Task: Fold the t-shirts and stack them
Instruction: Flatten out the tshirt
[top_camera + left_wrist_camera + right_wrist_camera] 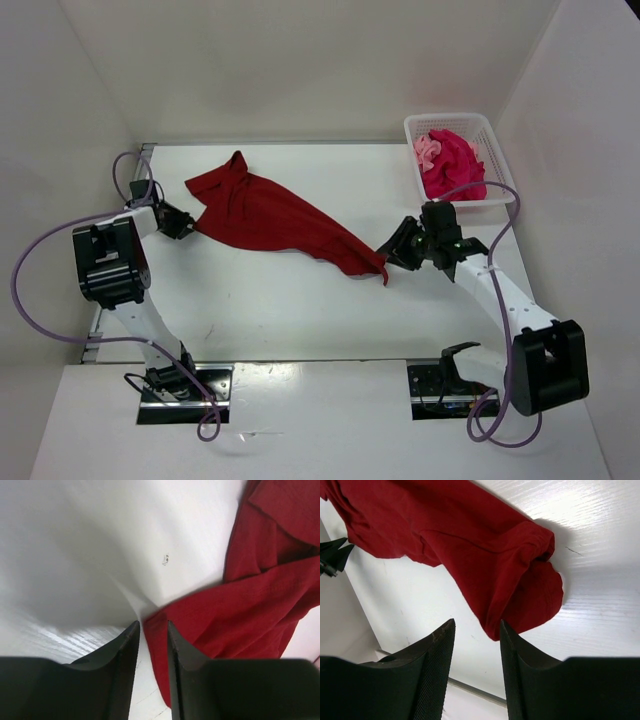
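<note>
The dark red t-shirt (270, 215) lies stretched in a slanting band across the table, from my left gripper (185, 225) to my right gripper (392, 250). In the left wrist view the gripper (152, 625) has its jaws drawn close on the shirt's (250, 605) left edge. In the right wrist view the gripper (477, 622) stands open. The shirt's (470, 545) rolled end lies just beyond its right fingertip, touching neither finger. The magenta-pink t-shirt (455, 165) and the salmon pink t-shirt (427, 150) sit bunched in the basket.
A white mesh basket (500, 135) stands at the back right, close behind the right arm. White walls close in the table on three sides. Purple cables loop from both arms.
</note>
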{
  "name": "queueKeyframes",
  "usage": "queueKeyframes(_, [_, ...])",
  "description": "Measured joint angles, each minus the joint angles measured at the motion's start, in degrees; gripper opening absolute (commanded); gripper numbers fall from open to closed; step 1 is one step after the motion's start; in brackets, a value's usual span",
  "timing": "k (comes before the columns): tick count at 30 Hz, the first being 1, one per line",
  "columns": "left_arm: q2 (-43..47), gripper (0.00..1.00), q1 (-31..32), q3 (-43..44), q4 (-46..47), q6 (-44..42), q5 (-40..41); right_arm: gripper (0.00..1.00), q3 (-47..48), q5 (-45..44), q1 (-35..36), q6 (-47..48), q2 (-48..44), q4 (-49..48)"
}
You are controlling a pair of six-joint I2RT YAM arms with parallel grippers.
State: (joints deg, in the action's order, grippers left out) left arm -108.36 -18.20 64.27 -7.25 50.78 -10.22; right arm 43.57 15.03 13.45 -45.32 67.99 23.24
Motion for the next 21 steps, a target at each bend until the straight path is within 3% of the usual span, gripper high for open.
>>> queueKeyframes(3, [-0.26,0.32,0.81,0.13,0.39,0.46,0.90,0.45,-0.52,-0.52,0.00,-0.26,-1.64,0.00])
queueKeyframes(12, [-1.03,0.00,1.44,0.52,0.83,0.57,2.05,0.45,-1.86,-4.07,0.00,-1.46,-4.33,1.55])
queueKeyframes(14, [-1.01,0.00,1.53,0.63,0.79,0.42,2.62,0.41,-2.23,-5.51,0.02,-1.99,-4.50,2.82])
queueKeyframes(21, [0.15,0.00,1.81,1.05,-1.60,-1.36,6.38,0.45,-2.84,-13.03,7.21,-5.09,-3.48,6.84])
